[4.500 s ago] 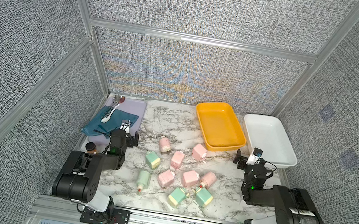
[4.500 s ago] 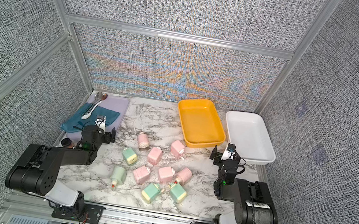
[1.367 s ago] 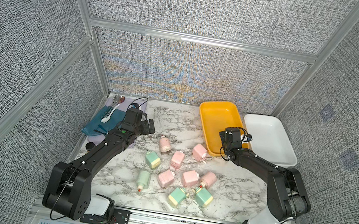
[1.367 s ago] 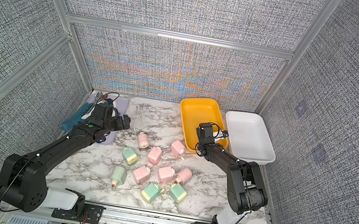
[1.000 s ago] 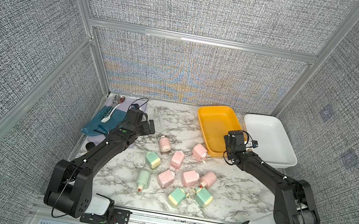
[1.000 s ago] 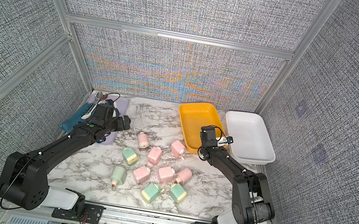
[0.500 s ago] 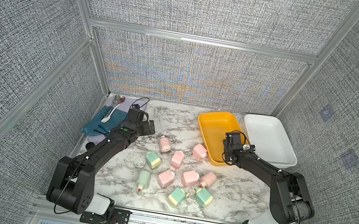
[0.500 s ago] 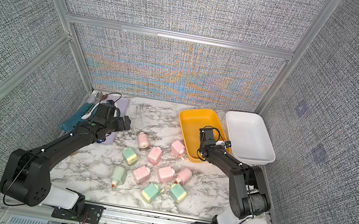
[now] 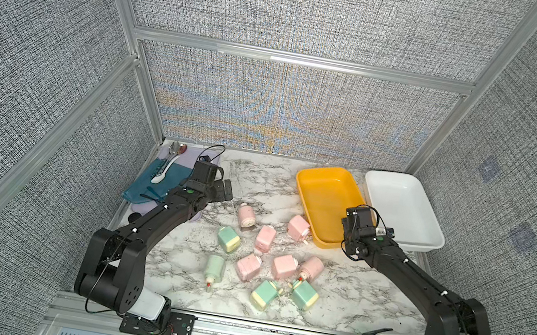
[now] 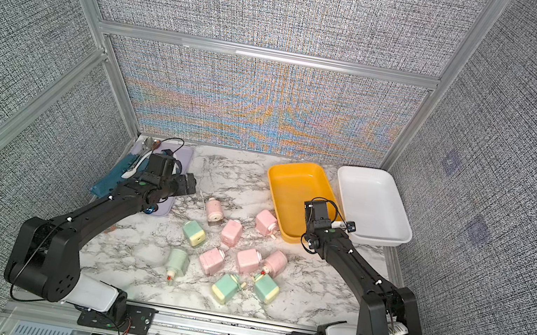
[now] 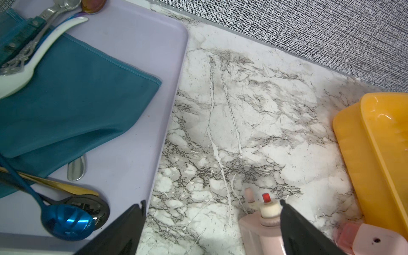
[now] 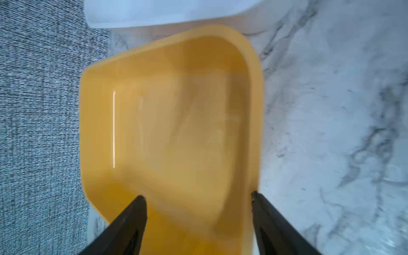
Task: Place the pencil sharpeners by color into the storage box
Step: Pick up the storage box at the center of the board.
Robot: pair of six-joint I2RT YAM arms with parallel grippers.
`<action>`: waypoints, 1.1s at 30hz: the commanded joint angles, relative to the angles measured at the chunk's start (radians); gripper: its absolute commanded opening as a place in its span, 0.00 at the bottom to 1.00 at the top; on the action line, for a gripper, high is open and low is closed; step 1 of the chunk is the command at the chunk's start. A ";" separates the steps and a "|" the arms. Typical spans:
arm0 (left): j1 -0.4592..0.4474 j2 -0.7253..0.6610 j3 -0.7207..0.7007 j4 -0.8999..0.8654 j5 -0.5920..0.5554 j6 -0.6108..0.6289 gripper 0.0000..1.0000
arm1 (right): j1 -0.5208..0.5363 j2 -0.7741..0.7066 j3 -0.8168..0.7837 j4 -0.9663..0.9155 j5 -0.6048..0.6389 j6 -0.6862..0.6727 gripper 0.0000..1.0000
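Observation:
Several pink pencil sharpeners [image 9: 265, 238] and several mint green ones [image 9: 228, 239] lie scattered on the marble table in both top views. The storage boxes are an empty yellow tray [image 9: 324, 200] and an empty white tray [image 9: 401, 205] at the back right. My left gripper [image 9: 222, 194] is open over the marble. In the left wrist view a pink sharpener [image 11: 258, 229] lies just inside one finger of the left gripper [image 11: 213, 204]. My right gripper [image 12: 197, 196] is open over the yellow tray [image 12: 176, 132], with one finger above its floor and the other at its rim.
A lavender tray [image 9: 194, 217] with a teal cloth [image 9: 161, 180] and spoons [image 9: 168, 162] sits at the back left, partly under my left arm. A dark jar lid [image 9: 133, 217] shows beside that arm. Another pink sharpener [image 9: 298, 227] lies against the yellow tray's side.
The yellow tray's near end has moved toward the front of the table, with my right gripper at that end. The right gripper then shifted slightly right. The left arm has risen and moved sideways.

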 commanded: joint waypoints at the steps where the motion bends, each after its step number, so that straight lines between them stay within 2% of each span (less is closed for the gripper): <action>1: 0.000 -0.006 -0.001 -0.011 0.006 0.007 0.99 | -0.001 -0.022 -0.042 -0.067 0.000 0.031 0.78; 6: -0.001 0.009 0.001 -0.023 -0.003 0.012 0.99 | -0.027 0.021 -0.044 0.007 -0.051 -0.022 0.74; 10: 0.000 0.012 -0.003 -0.030 -0.016 0.008 0.99 | -0.038 0.070 -0.014 0.014 -0.046 -0.046 0.65; 15: -0.001 0.014 -0.002 -0.040 -0.032 0.008 0.99 | -0.046 0.102 -0.004 0.028 -0.077 -0.062 0.42; 25: -0.001 0.023 0.006 -0.049 -0.032 0.011 0.99 | -0.046 0.106 0.067 0.024 -0.014 -0.122 0.02; 30: -0.001 0.018 0.007 -0.054 -0.032 0.010 0.99 | -0.046 0.131 0.129 0.042 0.045 -0.171 0.00; 33: 0.000 0.021 0.016 -0.068 -0.032 0.003 0.99 | -0.049 0.153 0.170 0.116 0.064 -0.280 0.00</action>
